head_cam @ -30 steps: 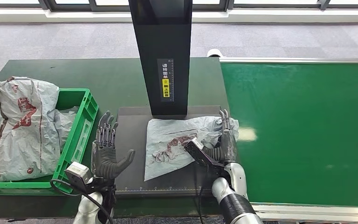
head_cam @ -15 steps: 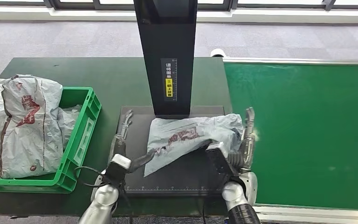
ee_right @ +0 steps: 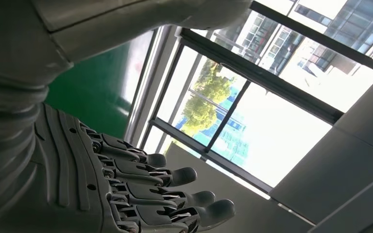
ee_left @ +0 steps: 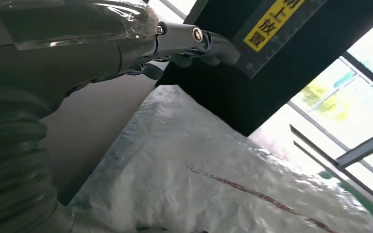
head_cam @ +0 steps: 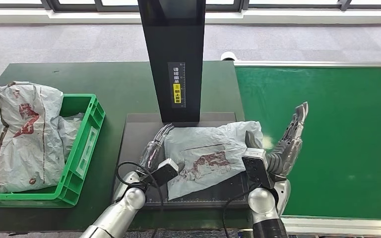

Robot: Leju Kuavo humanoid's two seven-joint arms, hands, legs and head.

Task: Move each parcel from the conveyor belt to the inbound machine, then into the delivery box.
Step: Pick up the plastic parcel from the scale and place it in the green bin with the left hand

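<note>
A grey plastic parcel with a red print lies flat on the dark platform of the inbound machine, below its black column. My left hand lies stretched along the parcel's left edge with its fingers straight and holds nothing. In the left wrist view the fingers reach toward the column base, with the parcel beside them. My right hand is raised to the right of the parcel, over the edge of the green belt, fingers apart and off the bag. The right wrist view shows that hand empty.
A green crate stands at the left on the dark green table, with several grey parcels heaped in and over it. The conveyor belt to the right carries nothing. Windows and grey carpet lie beyond.
My right hand has come off the parcel and lifted out to the right. My left hand has moved right, up to the parcel's left edge. The parcel has flattened and shifted slightly.
</note>
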